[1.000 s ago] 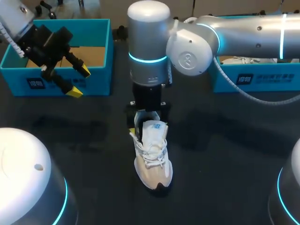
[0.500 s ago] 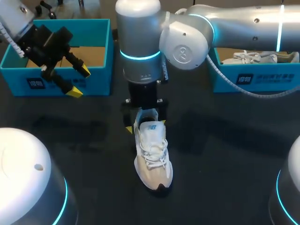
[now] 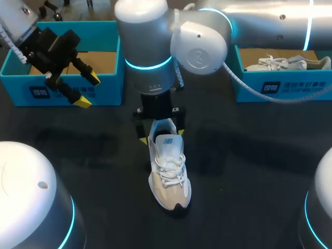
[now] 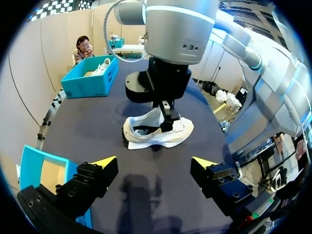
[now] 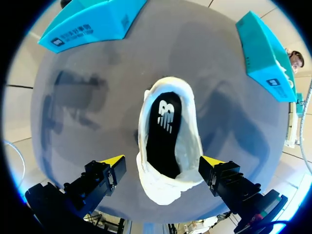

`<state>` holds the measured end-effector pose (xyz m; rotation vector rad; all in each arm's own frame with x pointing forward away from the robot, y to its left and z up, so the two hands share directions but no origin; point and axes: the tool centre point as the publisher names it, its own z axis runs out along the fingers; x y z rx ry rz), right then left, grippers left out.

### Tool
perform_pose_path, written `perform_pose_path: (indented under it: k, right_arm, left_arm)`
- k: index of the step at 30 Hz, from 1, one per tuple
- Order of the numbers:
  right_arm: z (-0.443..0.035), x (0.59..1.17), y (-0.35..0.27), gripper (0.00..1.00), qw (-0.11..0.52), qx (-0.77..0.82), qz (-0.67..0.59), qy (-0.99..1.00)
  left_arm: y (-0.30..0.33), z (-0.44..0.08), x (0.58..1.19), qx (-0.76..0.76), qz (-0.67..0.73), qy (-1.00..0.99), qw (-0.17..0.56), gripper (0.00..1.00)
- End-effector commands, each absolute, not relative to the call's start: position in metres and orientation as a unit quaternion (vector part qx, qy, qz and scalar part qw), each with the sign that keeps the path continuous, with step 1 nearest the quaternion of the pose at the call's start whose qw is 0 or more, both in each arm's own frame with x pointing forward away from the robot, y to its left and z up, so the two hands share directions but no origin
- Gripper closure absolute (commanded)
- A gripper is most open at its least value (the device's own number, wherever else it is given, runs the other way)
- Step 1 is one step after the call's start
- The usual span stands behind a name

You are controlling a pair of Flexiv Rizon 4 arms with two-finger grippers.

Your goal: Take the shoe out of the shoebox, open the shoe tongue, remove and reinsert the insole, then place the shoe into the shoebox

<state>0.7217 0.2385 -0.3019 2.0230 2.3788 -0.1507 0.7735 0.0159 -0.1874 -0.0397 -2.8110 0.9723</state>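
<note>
Right wrist view: shoe [image 5: 191, 146] on table [image 5: 87, 112] mid, tongue end between right gripper [image 5: 163, 161] wide-open fingers, no grip; long axis runs straight ahead. Left gripper [image 3: 88, 90] wide too, by box [image 3: 111, 91], farther off.

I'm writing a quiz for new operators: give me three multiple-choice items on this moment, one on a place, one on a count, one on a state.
1. Where is the white shoe? A in the left box; B on the table; C lifted in the air.
2. How many blue shoeboxes stand on the table? A one; B two; C three.
3. The right hand is: A open; B shut on the shoe; C shut on a lace.
Answers: 1 B, it lies flat on the dark table. 2 B, one at each side. 3 A, its yellow tips spread wider than the tongue end between them.
</note>
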Motion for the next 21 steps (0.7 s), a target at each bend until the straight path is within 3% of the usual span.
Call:
perform_pose_path:
  k: [1, 11, 13, 17, 21]
  right_arm:
    - [-0.293, 0.724, 0.236, 0.00, 0.020, 0.648, -0.047, 0.760]
    - [-0.271, 0.713, 0.236, 0.00, 0.034, 0.652, -0.058, 0.755]
    - [-0.267, 0.706, 0.237, 0.08, 0.034, 0.653, -0.059, 0.754]
    - [-0.264, 0.693, 0.246, 0.09, 0.031, 0.658, -0.063, 0.750]
    - [-0.265, 0.679, 0.243, 0.17, 0.026, 0.667, -0.063, 0.742]
  left_arm:
    - [0.016, -0.187, 0.774, -0.014, 0.325, -0.942, 0.084, 0.00]
    - [0.016, -0.187, 0.774, -0.014, 0.325, -0.942, 0.084, 0.00]
    - [0.016, -0.187, 0.774, -0.014, 0.325, -0.942, 0.084, 0.00]
    - [0.016, -0.187, 0.774, -0.014, 0.325, -0.942, 0.084, 0.00]
    - [0.016, -0.187, 0.774, -0.014, 0.325, -0.942, 0.084, 0.00]
